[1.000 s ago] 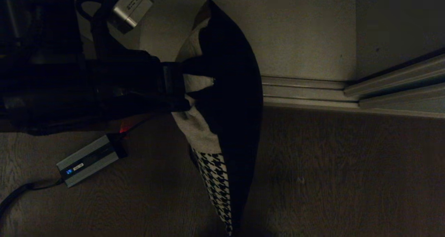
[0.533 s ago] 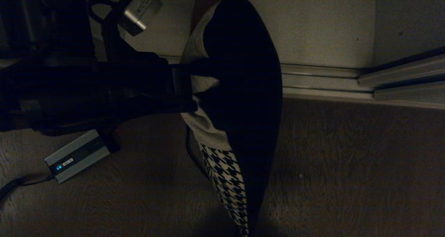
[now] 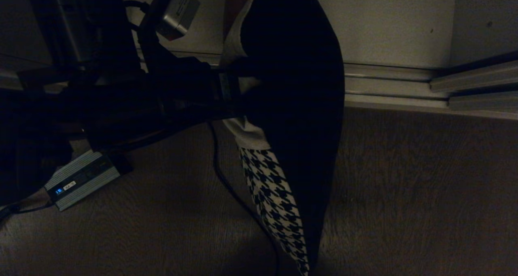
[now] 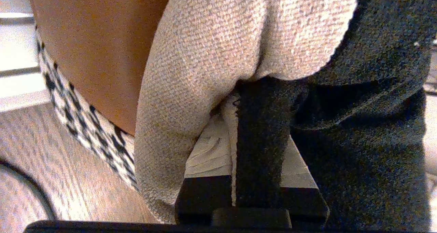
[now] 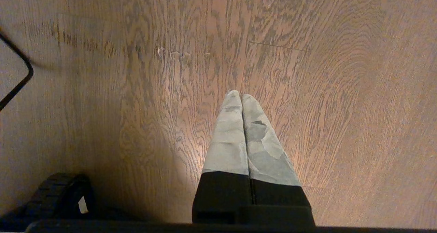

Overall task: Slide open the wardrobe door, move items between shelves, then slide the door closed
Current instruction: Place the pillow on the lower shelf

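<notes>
- While the head camera looks down on the wood-grain floor [image 3: 404,195], a silver box [image 3: 79,180] with a small blue light lies far left, a dark cable [image 3: 226,187] curling across the boards nearby.
- Above it, the left arm reaches in from the left, a silver module [image 3: 178,11] riding on its upper side.
- Next along, the left gripper [image 3: 232,92] is pinched tight on the cushion [image 3: 291,106], its fingers nearly together with a fold of fabric caught between them.
- From the wrist, beige weave and dark cloth bunch around the fingers [image 4: 208,161], with brown and houndstooth blocks off to the side.
- That cushion hangs on edge, houndstooth end toward the camera, brown end toward the pale shelf board [image 3: 384,21] behind.
- Right of it, the ribbed metal floor track [image 3: 388,90] runs along the front of the wardrobe.
- Over on the right, the right gripper [image 5: 241,96] hangs above bare floor, fingers pressed together and holding nothing.
</notes>
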Tool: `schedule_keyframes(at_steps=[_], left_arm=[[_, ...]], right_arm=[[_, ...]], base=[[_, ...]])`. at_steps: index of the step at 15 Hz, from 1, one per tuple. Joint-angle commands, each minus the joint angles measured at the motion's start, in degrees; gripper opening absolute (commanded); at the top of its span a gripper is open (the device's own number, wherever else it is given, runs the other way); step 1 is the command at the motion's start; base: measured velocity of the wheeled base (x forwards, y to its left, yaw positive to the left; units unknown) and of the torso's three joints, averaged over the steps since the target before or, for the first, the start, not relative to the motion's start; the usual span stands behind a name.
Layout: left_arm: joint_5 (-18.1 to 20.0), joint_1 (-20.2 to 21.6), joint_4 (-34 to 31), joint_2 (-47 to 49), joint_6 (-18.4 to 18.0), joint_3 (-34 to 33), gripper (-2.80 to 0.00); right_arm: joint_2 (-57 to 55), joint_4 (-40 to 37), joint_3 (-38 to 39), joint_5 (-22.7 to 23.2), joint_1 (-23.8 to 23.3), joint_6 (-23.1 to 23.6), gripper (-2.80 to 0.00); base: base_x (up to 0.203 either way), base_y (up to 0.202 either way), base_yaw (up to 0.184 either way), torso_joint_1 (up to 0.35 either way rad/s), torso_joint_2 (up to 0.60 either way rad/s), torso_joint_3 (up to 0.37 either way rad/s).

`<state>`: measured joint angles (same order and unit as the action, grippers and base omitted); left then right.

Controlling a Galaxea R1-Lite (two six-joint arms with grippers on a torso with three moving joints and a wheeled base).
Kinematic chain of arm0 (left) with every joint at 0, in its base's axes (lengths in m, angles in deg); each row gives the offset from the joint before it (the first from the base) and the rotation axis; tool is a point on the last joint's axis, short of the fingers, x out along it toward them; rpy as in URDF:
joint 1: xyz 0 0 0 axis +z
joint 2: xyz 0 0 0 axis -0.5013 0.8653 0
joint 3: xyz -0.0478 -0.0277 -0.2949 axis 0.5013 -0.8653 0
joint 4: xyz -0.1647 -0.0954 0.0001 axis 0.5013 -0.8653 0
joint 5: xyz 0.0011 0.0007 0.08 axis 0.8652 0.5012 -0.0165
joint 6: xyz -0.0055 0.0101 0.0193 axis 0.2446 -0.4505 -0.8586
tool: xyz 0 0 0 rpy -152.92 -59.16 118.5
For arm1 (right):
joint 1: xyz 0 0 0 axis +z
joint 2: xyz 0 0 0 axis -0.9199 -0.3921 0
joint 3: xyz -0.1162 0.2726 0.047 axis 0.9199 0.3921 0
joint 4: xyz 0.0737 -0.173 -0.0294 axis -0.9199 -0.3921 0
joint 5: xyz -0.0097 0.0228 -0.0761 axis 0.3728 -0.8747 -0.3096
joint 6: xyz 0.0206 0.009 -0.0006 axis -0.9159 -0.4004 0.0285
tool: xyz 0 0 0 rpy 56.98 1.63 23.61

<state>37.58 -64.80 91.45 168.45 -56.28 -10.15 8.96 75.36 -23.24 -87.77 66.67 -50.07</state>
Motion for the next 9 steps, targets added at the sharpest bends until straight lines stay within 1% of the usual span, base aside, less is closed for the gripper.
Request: schedule_keyframes(at_steps=[1,2,4,5,6,7,9], left_arm=[[-1.6,-0.1,0.9,1.0,-0.4,0.3,-2.8],[-5.4,-0.7,1.0,1.1,-0.7,1.2,-2.8],[-14.5,-2.1,1.3,2.0,-0.9,6.0,-2.8],[-16.4,-2.4,2.9,2.4,-0.9,8.2,-2.8],[-17.3,-2.5,5.3,2.5,-0.9,9.2,-2.8],[-17.9,-2.6,6.2,2.3,-0.9,10.5,-2.8],[-20.5,-2.8,6.7,2.4,-1.1,13.0,-2.8]], right_arm=[[0.1,0.0,0.2,0.0,0.0,0.0,-2.8],[0.1,0.0,0.2,0.0,0.0,0.1,-2.8],[0.1,0.0,0.2,0.0,0.0,0.0,-2.8],[0.1,0.0,0.2,0.0,0.0,0.0,-2.8],[0.1,0.0,0.3,0.0,0.0,0.0,-2.8],[0.1,0.0,0.2,0.0,0.0,0.0,-2.8],[0.1,0.0,0.2,0.0,0.0,0.0,-2.8]], base=[[0.0,0.0,0.0,0.0,0.0,0.0],[0.0,0.0,0.0,0.0,0.0,0.0],[0.0,0.0,0.0,0.0,0.0,0.0],[0.0,0.0,0.0,0.0,0.0,0.0],[0.0,0.0,0.0,0.0,0.0,0.0],[0.0,0.0,0.0,0.0,0.0,0.0],[0.0,0.0,0.0,0.0,0.0,0.0]])
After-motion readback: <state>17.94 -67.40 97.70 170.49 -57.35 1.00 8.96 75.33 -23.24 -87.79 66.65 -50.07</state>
